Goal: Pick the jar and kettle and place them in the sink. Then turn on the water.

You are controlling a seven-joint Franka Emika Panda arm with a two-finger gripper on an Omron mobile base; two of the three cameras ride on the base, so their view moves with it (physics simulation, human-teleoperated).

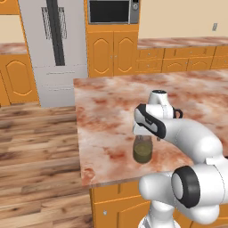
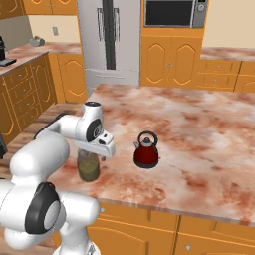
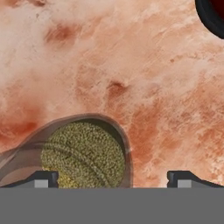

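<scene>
Directly above the jar, tool spread wide.
Nearest the worktop's (image 2: 199, 149) front edge, close to its front left corner, the glass jar (image 2: 88, 167) stands upright with olive-brown contents in its lower part. The tool (image 3: 113, 178) hangs just over it, its fingertips (image 3: 43, 179) wide apart and holding nothing; in the hand view the jar's (image 3: 83, 153) open mouth lies toward one fingertip rather than centred between the two. Farther in and to the right, well apart from the jar, the dark-red kettle (image 2: 147, 152) sits upright on the marbled surface with its black handle arched above it.
</scene>
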